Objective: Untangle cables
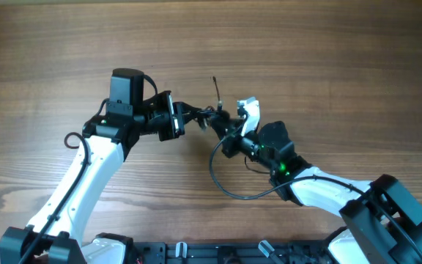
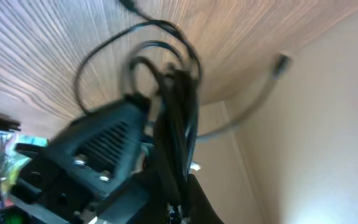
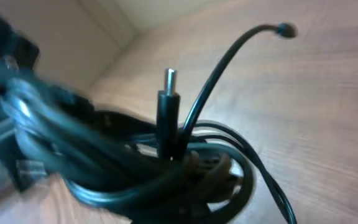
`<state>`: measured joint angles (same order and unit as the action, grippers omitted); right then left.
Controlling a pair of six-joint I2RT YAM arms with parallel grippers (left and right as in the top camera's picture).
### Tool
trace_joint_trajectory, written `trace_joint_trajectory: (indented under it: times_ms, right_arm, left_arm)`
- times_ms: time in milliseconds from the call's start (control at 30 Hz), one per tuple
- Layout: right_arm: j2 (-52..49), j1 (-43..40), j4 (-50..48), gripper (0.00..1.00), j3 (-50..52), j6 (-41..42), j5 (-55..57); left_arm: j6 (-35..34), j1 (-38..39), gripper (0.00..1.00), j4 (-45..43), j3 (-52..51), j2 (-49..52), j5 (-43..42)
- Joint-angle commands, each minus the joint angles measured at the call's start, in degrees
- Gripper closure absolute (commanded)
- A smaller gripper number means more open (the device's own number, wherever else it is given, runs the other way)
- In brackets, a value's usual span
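**Q:** Where are the thin black flexible cables (image 1: 205, 117), and which way do they run?

**A:** They form a small knotted bundle near the middle of the brown wood-grain table (image 1: 50, 59). From overhead, the bundle's long axis runs left to right, sloping slightly toward the robot on the right. One loose cord end (image 1: 215, 82) sticks out from the bundle, pointing away from the robot's base.

**Q:** How do the cables sit relative to the grippers?

**A:** They span the gap between the two. The left gripper (image 1: 176, 117) meets the bundle's left end and the right gripper (image 1: 226, 136) meets its right end.

**Q:** Are the grippers holding the cables?

**A:** The left wrist view is blurred. It shows the cables (image 2: 178, 118) running straight down into the left gripper, which looks closed on them. The right wrist view is filled by the bundle (image 3: 160, 174), and the fingers are not visible. I cannot tell how far that gripper is open.

**Q:** Is there any other detail up close?

**A:** In the right wrist view, a black plug with a silver metal tip (image 3: 169, 79) stands upright out of the bundle. Beside it, a single cord arcs to the upper right and ends in a small dark plug (image 3: 284, 29).
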<state>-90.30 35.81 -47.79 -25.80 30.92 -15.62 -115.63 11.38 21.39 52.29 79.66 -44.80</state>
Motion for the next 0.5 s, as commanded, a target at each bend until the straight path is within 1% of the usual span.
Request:
trace_joint_trajectory:
  times_ms: [0,33,67,100,167,200,233,333,400,467]
  right_arm:
    - [0.52,0.39,4.22,0.96,-0.33,1.25,-13.27]
    - [0.52,0.39,6.29,0.95,-0.33,4.33,-16.68]
    - [0.52,0.39,7.65,0.95,-0.33,5.88,-17.64]
    - [0.52,0.39,9.9,0.95,-0.33,8.98,-17.97]
    - [0.52,0.39,11.93,0.95,-0.33,12.17,-17.94]
    - [0.52,0.39,11.91,0.95,-0.33,13.16,-17.92]
    - [0.52,0.33,11.91,0.95,-0.33,13.18,-17.66]
    - [0.52,0.33,12.11,0.94,-0.33,13.16,-13.75]
    - [0.52,0.13,14.03,0.83,-0.33,13.81,-7.82]
    - [0.52,-0.76,14.93,0.8,-0.33,16.02,-6.45]
  left_arm:
    - [-0.5,-4.17,0.96,-2.25,0.44,0.02,-0.68]
    - [-0.42,-5.97,0.96,-4.31,0.44,0.02,-0.68]
    - [-0.28,-7.06,0.96,-6.12,0.44,0.02,-0.68]
    - [-0.09,-8.15,0.96,-8.17,0.44,0.02,-0.68]
    - [1.25,-10.25,0.96,-11.04,0.44,0.02,-0.61]
    - [3.08,-11.06,0.96,-11.67,0.44,0.02,-0.5]
    - [6.99,-11.85,0.96,-11.69,0.44,0.02,-0.52]
    - [15.74,-12.02,0.96,-11.56,0.44,0.02,-0.66]
    - [18.6,-12.5,0.96,-11.89,0.44,0.02,-0.74]
    - [20.98,-13.18,0.96,-12.39,0.44,0.02,-1.42]
